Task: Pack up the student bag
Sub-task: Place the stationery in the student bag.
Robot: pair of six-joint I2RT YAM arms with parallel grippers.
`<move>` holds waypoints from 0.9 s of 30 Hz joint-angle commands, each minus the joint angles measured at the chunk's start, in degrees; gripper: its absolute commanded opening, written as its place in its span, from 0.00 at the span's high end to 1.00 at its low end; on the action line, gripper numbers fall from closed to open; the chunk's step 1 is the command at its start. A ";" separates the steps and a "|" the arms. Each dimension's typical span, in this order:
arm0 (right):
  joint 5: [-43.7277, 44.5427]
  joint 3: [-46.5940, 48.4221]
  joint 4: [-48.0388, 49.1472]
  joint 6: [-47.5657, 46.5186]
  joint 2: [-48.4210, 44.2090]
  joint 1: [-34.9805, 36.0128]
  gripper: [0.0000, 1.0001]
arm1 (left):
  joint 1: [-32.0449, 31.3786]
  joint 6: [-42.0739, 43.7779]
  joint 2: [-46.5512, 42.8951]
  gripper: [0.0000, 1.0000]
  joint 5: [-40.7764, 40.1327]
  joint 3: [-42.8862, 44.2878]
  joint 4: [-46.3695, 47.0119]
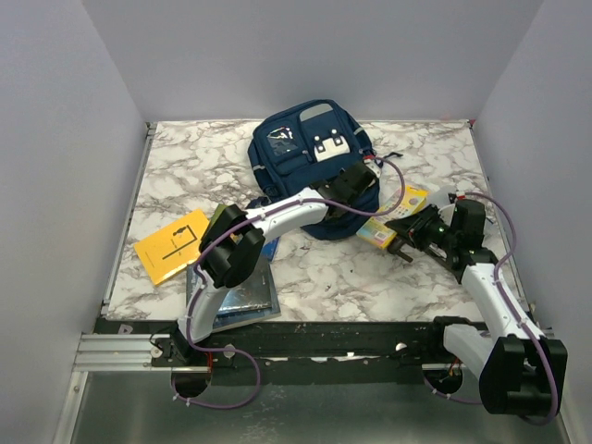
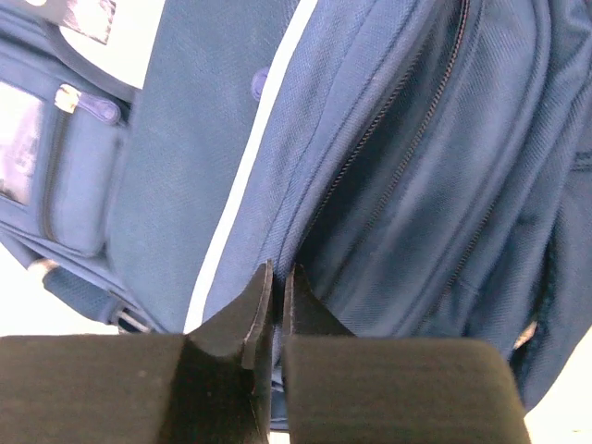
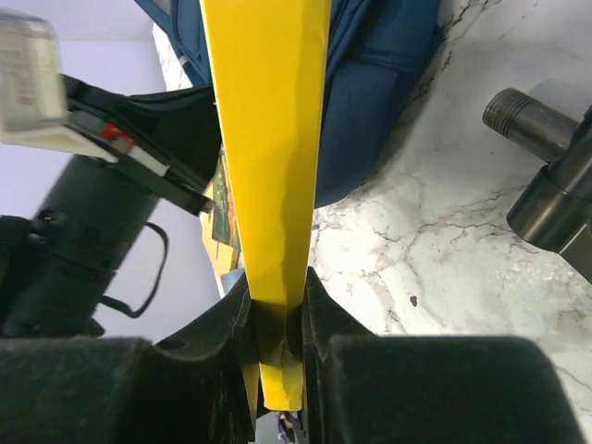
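The student bag [image 1: 301,146] is a navy backpack with white buckle clips, lying at the back middle of the marble table. My left gripper [image 1: 359,178] is at the bag's near right side. In the left wrist view it [image 2: 277,268] is shut on a fold of the bag's blue fabric [image 2: 398,185] beside a zipper. My right gripper [image 1: 404,229] is shut on the edge of a thin yellow picture book [image 1: 396,211], just right of the bag. In the right wrist view the book [image 3: 268,120] rises from the closed jaws [image 3: 276,282] toward the bag [image 3: 379,55].
A yellow notebook [image 1: 171,245] lies at the left. A dark blue-covered book [image 1: 231,289] lies under the left arm near the front edge. A black cylinder part [image 3: 546,176] shows at the right of the right wrist view. Grey walls enclose the table.
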 commanded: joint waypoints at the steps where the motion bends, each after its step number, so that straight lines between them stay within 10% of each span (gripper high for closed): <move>1: -5.42 -2.39 10.31 4.27 1.66 -0.26 0.81 | 0.27 -0.60 -4.74 1.00 -1.37 5.94 -2.60; 27: -13.77 -8.55 51.73 26.77 18.65 6.46 0.79 | 0.62 -7.50 -7.21 1.00 14.62 16.77 -12.25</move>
